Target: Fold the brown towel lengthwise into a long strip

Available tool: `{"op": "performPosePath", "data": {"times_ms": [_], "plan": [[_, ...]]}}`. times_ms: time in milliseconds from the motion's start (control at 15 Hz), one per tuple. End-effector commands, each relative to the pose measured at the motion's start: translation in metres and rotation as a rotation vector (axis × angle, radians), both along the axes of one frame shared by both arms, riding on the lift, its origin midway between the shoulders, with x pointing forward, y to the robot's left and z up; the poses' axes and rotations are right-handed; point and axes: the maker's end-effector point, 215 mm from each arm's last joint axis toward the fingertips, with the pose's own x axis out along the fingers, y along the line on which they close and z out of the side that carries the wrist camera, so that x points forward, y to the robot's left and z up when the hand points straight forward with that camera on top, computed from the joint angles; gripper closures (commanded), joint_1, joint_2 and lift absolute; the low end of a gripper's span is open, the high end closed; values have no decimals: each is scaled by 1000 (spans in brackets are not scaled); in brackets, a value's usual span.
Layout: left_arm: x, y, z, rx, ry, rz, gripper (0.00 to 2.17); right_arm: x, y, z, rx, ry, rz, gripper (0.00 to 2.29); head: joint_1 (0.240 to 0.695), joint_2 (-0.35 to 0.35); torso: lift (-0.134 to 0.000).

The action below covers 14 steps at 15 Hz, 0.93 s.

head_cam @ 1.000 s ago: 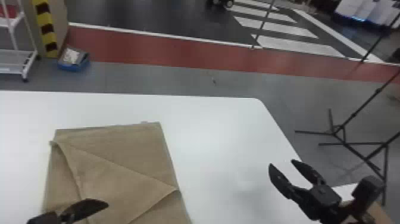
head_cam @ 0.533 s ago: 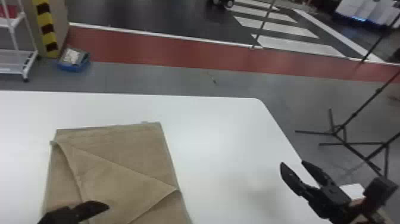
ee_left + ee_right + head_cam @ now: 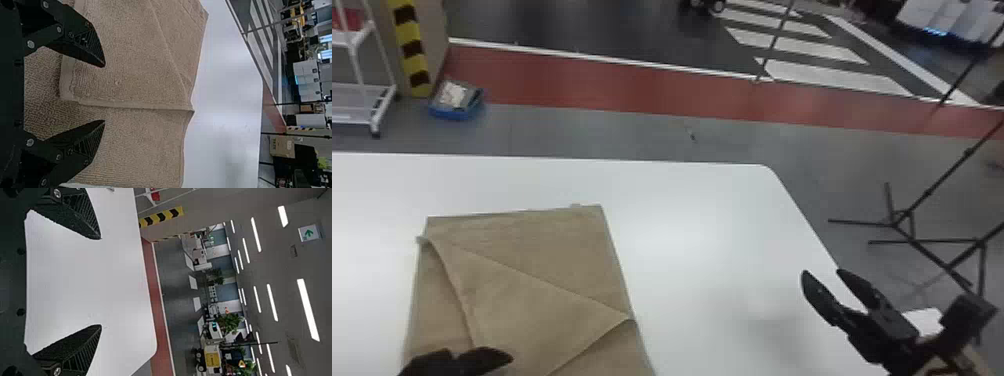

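**White surface (image 3: pixel 712 225), brown towel (image 3: pixel 547 240) flat w/ flap laid over, both jaws open & empty**

Floor (image 3: pixel 612 130): grey, beyond the surface, w/ a red band (image 3: pixel 657 100) across it & white stripes (image 3: pixel 832 75) on dark flooring past that.

Surface: rounded far R corner in head view; towel on its L part, bare white to the R of the cloth.

Black stands (image 3: pixel 897 223): legs spread on floor, R of surface. White cart (image 3: pixel 352 107): far L, beyond surface, next to a black/yellow striped post (image 3: pixel 412 47).

Towel: approx. rectangular, near end cut off by bottom of head view. Flap (image 3: pixel 532 300) lies on top; its far edge runs diag. from towel's L side, near the far L corner, to a point at the R side, then cuts back toward the near end. Cloth around flap looks flat, w/ a bit of a lift at that R point in L wrist view. Small tab (image 3: pixel 575 205) pokes out at far edge.

L gripper (image 3: pixel 480 354): over near L part of towel, jaws part open, nothing held; can't tell if tips touch cloth.

R gripper (image 3: pixel 822 272): near surface's R edge, well apart from towel, jaws wide apart, nothing held.

Blue tray (image 3: pixel 454 114): on floor by the post, pale stuff inside.
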Motion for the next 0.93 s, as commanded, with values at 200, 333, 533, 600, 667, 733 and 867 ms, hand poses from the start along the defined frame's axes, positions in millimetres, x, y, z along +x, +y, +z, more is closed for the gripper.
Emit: {"op": "performPosePath", "data": {"times_ms": [200,333,533,600,667,733,867], "plan": [[2,6,-6,8,36,22,549,2,2,-1,15,3,7,80,695,-350,-116],[2,7,-5,5,37,26,549,2,2,0,15,2,7,80,695,-350,-116],[5,9,-1,-7,34,37,647,3,4,-1,19,2,12,80,695,-350,-116],[6,8,0,-12,34,38,664,3,5,-3,21,4,12,80,695,-350,-116],[6,9,0,-11,31,38,667,3,5,-4,23,7,12,80,695,-350,-116],[6,9,0,-12,31,39,856,3,5,-5,26,7,12,80,695,-350,-116],[6,10,0,-13,35,41,1018,4,6,-5,28,6,13,80,695,-350,-116]]}}
